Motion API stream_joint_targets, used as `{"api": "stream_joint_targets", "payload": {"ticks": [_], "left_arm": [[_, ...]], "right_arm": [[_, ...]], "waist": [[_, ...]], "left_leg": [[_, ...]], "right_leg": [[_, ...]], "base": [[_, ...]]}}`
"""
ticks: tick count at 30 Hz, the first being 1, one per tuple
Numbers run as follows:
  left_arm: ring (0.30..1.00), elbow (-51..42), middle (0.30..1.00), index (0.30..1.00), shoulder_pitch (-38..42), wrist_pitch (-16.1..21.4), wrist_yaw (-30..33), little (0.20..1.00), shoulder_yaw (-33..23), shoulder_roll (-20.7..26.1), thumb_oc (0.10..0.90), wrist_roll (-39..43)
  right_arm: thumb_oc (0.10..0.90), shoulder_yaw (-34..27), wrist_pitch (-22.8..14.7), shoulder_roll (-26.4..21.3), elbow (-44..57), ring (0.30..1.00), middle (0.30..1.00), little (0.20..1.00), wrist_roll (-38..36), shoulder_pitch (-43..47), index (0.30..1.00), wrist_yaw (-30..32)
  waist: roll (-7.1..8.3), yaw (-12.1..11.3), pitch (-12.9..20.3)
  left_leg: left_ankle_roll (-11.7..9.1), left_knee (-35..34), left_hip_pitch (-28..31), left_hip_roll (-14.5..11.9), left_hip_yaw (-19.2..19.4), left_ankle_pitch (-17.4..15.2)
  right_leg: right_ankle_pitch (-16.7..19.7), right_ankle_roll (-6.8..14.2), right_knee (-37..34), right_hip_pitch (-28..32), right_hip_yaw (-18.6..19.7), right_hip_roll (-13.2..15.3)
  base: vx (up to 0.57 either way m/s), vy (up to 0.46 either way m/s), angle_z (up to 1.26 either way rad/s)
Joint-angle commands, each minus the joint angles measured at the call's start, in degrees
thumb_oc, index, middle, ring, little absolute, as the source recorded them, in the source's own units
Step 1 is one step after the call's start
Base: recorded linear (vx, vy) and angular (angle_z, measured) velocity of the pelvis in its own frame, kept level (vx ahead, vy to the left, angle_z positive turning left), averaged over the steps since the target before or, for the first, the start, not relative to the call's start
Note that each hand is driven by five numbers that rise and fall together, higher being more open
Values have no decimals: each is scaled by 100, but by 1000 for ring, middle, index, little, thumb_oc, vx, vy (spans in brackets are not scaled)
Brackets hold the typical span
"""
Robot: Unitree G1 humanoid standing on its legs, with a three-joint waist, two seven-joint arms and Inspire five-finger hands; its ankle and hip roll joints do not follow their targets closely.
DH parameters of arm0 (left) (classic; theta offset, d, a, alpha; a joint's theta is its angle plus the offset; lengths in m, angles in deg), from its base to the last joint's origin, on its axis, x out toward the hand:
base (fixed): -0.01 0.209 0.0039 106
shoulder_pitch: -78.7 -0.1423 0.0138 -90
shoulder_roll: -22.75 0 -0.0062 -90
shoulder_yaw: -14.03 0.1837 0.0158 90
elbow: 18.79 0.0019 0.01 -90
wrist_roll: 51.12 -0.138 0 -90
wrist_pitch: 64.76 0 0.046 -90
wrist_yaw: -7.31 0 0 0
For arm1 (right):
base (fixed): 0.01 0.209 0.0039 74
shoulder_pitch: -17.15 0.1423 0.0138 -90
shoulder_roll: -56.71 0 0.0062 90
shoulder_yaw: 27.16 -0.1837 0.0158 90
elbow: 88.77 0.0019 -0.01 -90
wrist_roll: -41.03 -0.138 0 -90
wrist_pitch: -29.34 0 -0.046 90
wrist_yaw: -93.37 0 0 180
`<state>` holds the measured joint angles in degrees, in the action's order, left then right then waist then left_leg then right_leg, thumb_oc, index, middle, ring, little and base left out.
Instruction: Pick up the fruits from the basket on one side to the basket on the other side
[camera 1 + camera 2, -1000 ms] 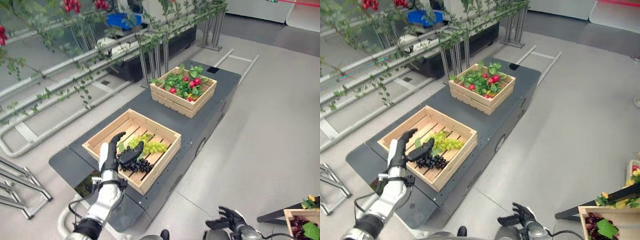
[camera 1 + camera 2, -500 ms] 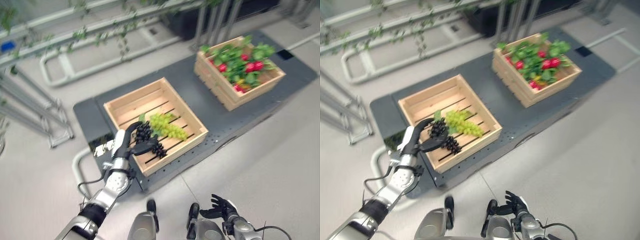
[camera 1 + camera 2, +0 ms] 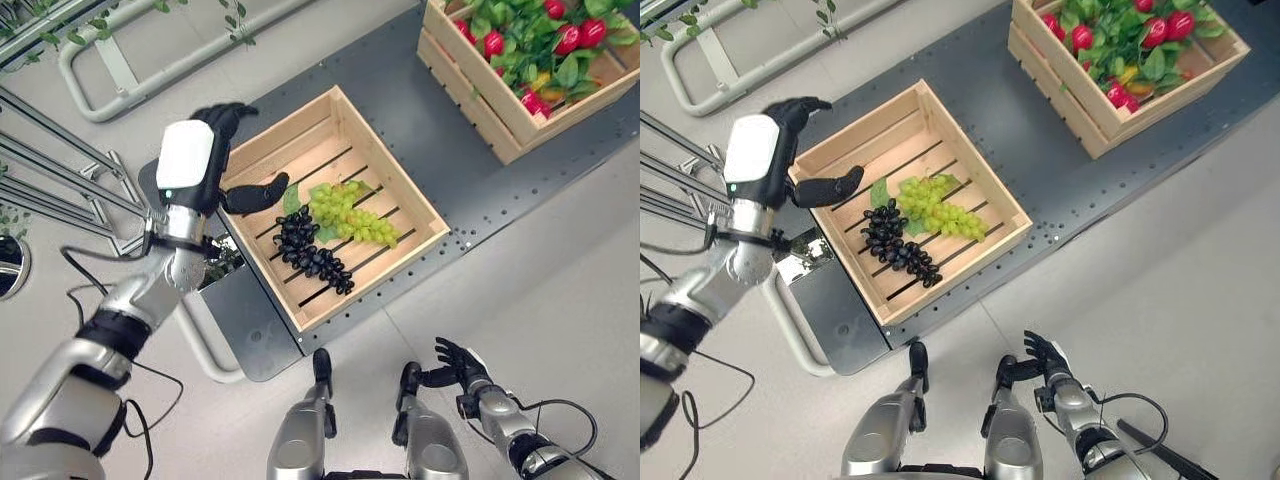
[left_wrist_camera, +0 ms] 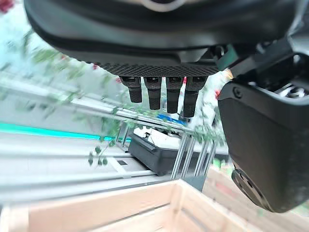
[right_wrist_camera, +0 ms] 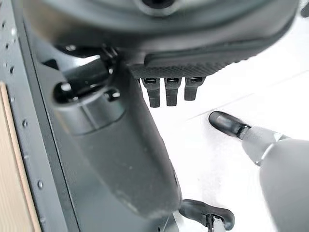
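Observation:
A bunch of black grapes (image 3: 310, 255) and a bunch of green grapes (image 3: 350, 212) lie side by side in the near wooden crate (image 3: 390, 160). My left hand (image 3: 200, 150) hovers over that crate's outer corner, open and holding nothing, its thumb (image 3: 255, 193) pointing toward the grapes. In the left wrist view its fingers (image 4: 159, 92) hang straight above the crate's rim (image 4: 120, 203). A second wooden crate (image 3: 480, 100) farther along holds red fruits (image 3: 495, 42) among green leaves. My right hand (image 3: 455, 365) hangs low by the floor, open and idle.
Both crates stand on a long dark platform (image 3: 420, 110). A metal rack (image 3: 60, 190) and a bent pale tube frame (image 3: 130, 80) lie on the floor beyond my left hand. Bare grey floor (image 3: 560, 290) spreads on the platform's near side.
The whole view has swung to look more steeply down. My left hand has come off the black grapes and moved sideways to the crate's outer corner; the grapes still lie in the crate.

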<state>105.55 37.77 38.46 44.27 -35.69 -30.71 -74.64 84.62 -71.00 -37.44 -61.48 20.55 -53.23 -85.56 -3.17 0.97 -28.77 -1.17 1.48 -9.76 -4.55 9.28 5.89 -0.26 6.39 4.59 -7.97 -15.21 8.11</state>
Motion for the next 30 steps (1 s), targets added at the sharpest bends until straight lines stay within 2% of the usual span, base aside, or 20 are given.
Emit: {"api": "stream_joint_targets", "payload": {"ticks": [1,3,6,13,16,19,25,30], "left_arm": [[900,37,900,900,555,-119,94,900,-26,170,800,-580],[900,333,900,900,839,-102,-73,900,219,267,800,-720],[900,537,900,900,1162,-72,-252,900,618,349,800,-1368],[900,448,900,900,1713,-32,-682,900,1200,429,800,-1976],[900,392,900,900,1961,-176,-1212,900,1495,483,800,-2278],[900,395,900,900,2021,-228,-1461,900,1606,512,800,-2372],[900,386,900,900,2017,-160,-1157,900,1669,591,800,-2683],[900,530,900,900,2101,-388,-696,900,1601,515,800,-2796]], "right_arm": [[800,255,-76,-453,150,900,900,900,75,-39,900,-128],[800,287,-44,-506,105,900,900,900,138,105,900,-141],[800,307,45,-595,34,900,900,900,226,252,900,-126],[800,276,36,-634,-127,900,900,900,196,470,900,-123],[800,223,57,-654,-146,900,900,900,79,599,900,-142],[800,207,-7,-640,-157,900,900,900,15,648,900,-146],[800,231,-156,-613,-44,900,900,900,-92,731,900,-193],[800,268,-141,-647,20,900,900,900,-175,783,900,-197]], "waist": [[191,139,-48],[205,186,-102],[224,234,-102],[258,256,-102],[271,252,-102],[275,231,-102],[278,200,-102],[308,207,-102]], "left_leg": [[-254,1561,-652,-191,-89,-895],[-240,1771,-873,-218,-53,-958],[-219,1983,-1252,-240,-27,-1017],[-161,2303,-1779,-273,15,-1123],[-146,2456,-2036,-264,-37,-1168],[-115,2488,-2151,-253,-43,-1175],[-94,2581,-2353,-248,-70,-1213],[-92,2612,-2493,-255,-82,-1203]], "right_leg": [[-557,-341,1109,-459,277,236],[-610,-352,1328,-718,330,237],[-650,-359,1569,-1150,400,216],[-712,-333,1961,-1765,437,207],[-717,-307,2126,-2052,465,217],[-747,-282,2282,-2214,477,247],[-734,-248,2400,-2469,473,287],[-717,-258,2453,-2631,474,293]], "base": [[-60,51,-14],[-49,53,-8],[-54,44,-4],[-35,26,3],[-31,23,2],[-7,6,1],[0,0,0],[20,12,1]]}}
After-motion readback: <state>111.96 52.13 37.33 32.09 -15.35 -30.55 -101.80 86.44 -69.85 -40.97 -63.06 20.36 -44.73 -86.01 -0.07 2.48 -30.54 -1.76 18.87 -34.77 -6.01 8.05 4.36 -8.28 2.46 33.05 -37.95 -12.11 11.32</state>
